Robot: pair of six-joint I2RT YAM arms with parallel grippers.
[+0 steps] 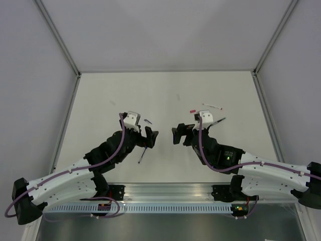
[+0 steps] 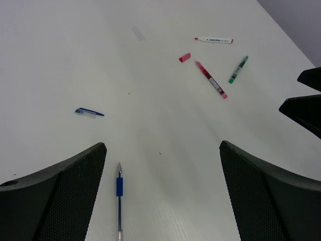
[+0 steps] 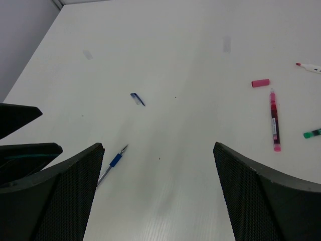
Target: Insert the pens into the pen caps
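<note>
My left gripper stands with its fingers wide apart, holding nothing. The blue pen lies low between them, its long axis running straight away from me, tip forward. The blue cap is ahead, a little left — my nearer arm for both. My right gripper, equally spread and empty, is closer to the red pen and red cap. The table gives open room, its edges well off.

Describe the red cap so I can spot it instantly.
On the right half of the white table lies a cluster of pens. Just off the red pen's tip, not touching, sits the red cap. It is the only short stub among long neighbours.
</note>
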